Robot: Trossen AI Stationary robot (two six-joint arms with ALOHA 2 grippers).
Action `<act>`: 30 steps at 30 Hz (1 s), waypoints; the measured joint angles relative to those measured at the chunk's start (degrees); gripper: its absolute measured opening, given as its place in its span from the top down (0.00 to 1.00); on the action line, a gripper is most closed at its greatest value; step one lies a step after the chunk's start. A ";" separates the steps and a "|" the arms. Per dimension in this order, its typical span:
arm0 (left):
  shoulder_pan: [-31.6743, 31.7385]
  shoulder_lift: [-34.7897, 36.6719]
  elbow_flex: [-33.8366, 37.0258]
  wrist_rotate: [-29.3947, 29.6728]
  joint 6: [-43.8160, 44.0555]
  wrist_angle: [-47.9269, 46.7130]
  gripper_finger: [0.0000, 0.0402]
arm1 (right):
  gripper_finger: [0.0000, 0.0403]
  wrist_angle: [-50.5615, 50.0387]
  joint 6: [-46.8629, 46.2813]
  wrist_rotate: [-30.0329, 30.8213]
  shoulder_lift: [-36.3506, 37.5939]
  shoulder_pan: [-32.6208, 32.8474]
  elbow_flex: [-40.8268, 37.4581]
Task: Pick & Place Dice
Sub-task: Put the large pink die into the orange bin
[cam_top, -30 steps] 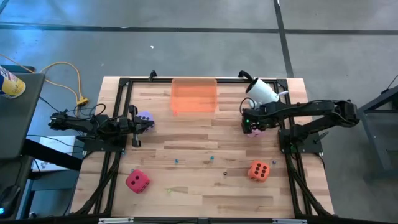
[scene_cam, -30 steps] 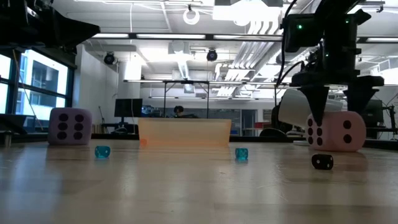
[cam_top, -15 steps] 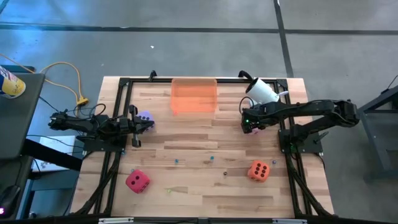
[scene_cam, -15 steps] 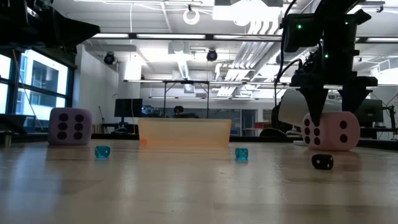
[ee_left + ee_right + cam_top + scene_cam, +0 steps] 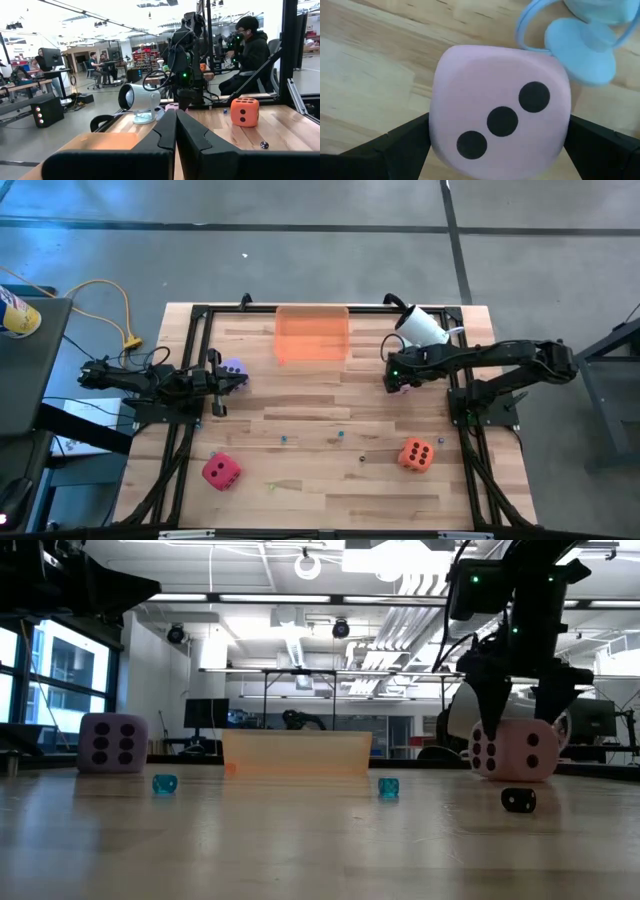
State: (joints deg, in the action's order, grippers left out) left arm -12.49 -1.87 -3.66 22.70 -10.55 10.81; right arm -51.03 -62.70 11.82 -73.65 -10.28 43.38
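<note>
- High view puts the right gripper [image 5: 402, 376] over the far right part of the wooden slatted table [image 5: 320, 480], just in front of a white desk camera on a round base [image 5: 421, 326], because the soft pink cube-shaped die with dark pips [image 5: 408, 388] lies there, almost wholly hidden under the wrist.
- Right wrist view shows why the fingers stand as wide as they go: the pink die [image 5: 499, 120] fills the gap between the two dark fingers, three pips up, and each finger [image 5: 395, 145] sits alongside a face. Whether the pads are already pressing the soft sides I cannot tell.
- Low view has the pink die [image 5: 512, 749] apparently resting on the table with the right gripper [image 5: 518, 720] straddling it from above, so I judge this the closing step of the pick, with the lift not yet made.
- Flat translucent orange plastic tray [image 5: 312, 335] sits at the far edge near the middle, just left of the right arm's reach, which makes it the likely drop point.
- Left gripper [image 5: 240, 379] waits at the left side with its fingers pressed together and nothing between them, just beside the lavender-purple soft die [image 5: 233, 368].
- Red soft die [image 5: 220, 471] lies near left and the orange soft die [image 5: 417, 454] near right, both well apart from either arm, evidently left for later turns.
- Several tiny blue and dark dice [image 5: 164, 784] dot the middle of the table.
</note>
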 joint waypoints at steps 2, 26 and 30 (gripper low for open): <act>0.00 0.00 0.02 0.01 0.00 -0.02 1.00 | 0.01 0.32 0.74 0.06 0.00 -0.03 -0.15; 0.00 0.00 0.00 0.02 0.00 0.00 1.00 | 0.11 12.71 10.02 3.87 4.99 4.21 -6.49; -0.01 0.00 0.00 0.01 0.00 -0.02 1.00 | 0.11 17.09 10.29 2.45 8.02 6.46 -6.37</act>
State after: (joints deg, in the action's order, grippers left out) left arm -12.50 -1.87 -3.66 22.71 -10.55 10.79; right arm -33.94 -52.40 14.27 -65.63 -3.82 37.01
